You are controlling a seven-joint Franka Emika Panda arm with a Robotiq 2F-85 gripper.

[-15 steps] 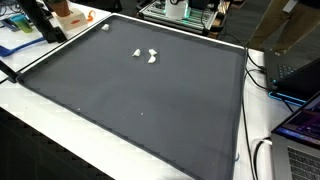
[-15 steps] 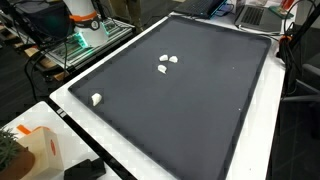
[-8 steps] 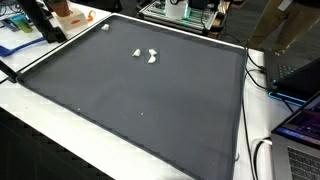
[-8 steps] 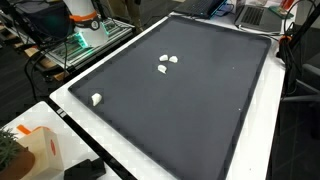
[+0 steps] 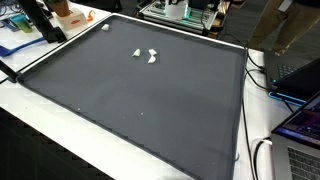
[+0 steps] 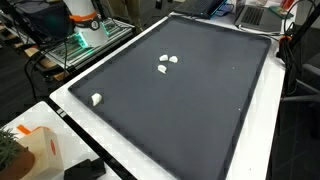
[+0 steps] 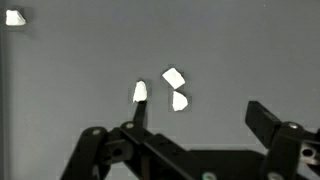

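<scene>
Three small white pieces lie close together on a dark grey mat [image 5: 140, 110] [image 6: 190, 110] [image 7: 80, 70]. In the wrist view they are one piece [image 7: 140, 92] at the left and two pieces [image 7: 173, 77] [image 7: 180, 100] just right of it. Both exterior views show the cluster [image 5: 150, 56] [image 6: 167, 64] towards the mat's far part. A fourth white piece [image 7: 14, 17] [image 5: 105, 27] [image 6: 96, 99] lies apart near the mat's edge. My gripper [image 7: 198, 115] shows clearly only in the wrist view. It hangs high above the mat, open and empty, with its left fingertip [image 7: 138, 112] lined up under the left piece.
The mat lies on a white table [image 5: 40, 120] [image 6: 130, 160]. A beige box [image 5: 68, 12] [image 6: 40, 150] and a black object [image 5: 45, 25] stand by one corner. A laptop [image 5: 300, 130] and cables [image 5: 262, 150] lie along another side. The robot's base stand [image 6: 85, 20] is beyond the mat.
</scene>
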